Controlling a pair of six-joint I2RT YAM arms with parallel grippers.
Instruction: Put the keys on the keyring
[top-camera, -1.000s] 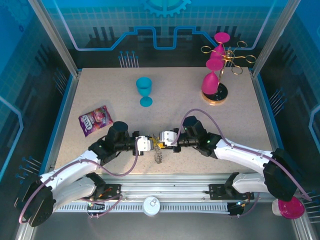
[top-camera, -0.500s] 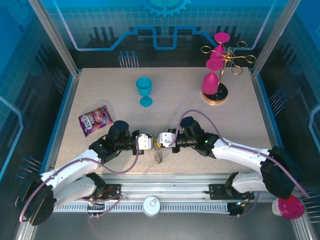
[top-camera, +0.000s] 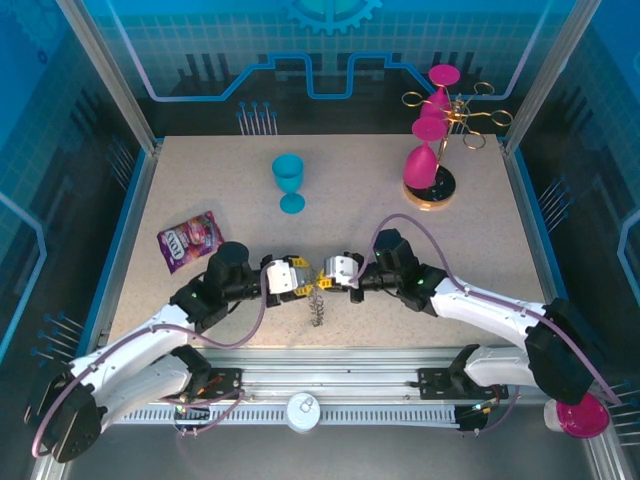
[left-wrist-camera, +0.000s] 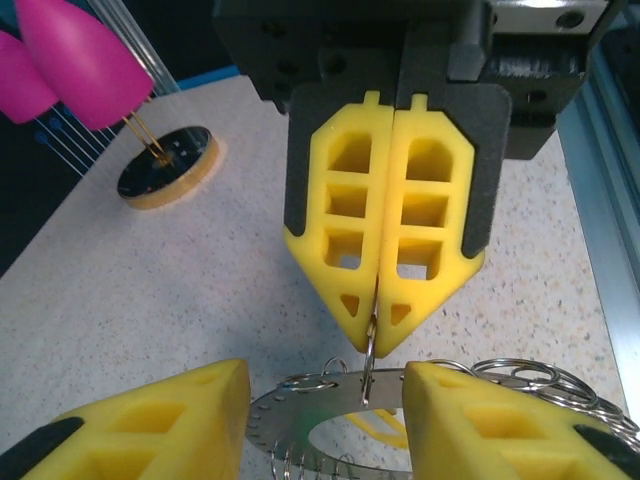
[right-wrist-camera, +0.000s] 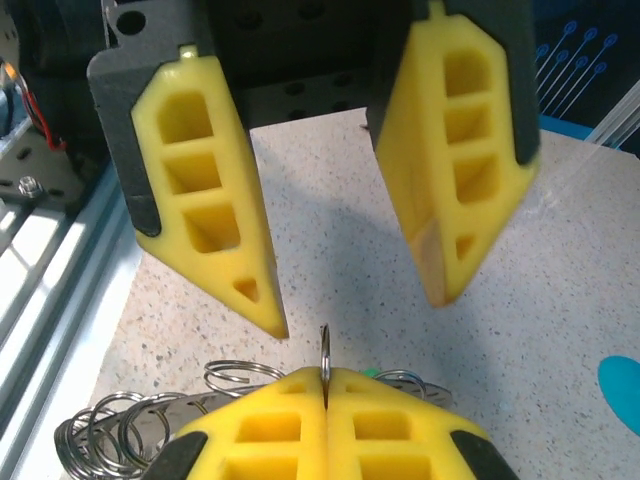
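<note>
I read this as the middle of the threading, not the end. The keyring (top-camera: 318, 308) sits between my two grippers near the front edge of the table (top-camera: 430, 240), and the job looks unfinished. In the left wrist view its flat grey band with the frilly wire coils (left-wrist-camera: 300, 420) lies right under the camera. Through its opening I catch a green tinge and a yellowish piece that I take for the keys (left-wrist-camera: 382, 425). I cannot tell whether they are already hooked on or only lying beneath it. The right gripper (right-wrist-camera: 325, 385) is pinched fully shut with its pads pressed together. It clamps one thin loop (right-wrist-camera: 325, 350) standing edge-on, which I judge to be part of the keyring's edge. The left gripper (left-wrist-camera: 325, 385) faces it nose to nose with the jaws partly spread. Its pads (left-wrist-camera: 190, 415) straddle the keyring on either side, and as far as I can see they hold nothing. What remains, I think, is for the left to take hold again and work the keys round the loop.
</note>
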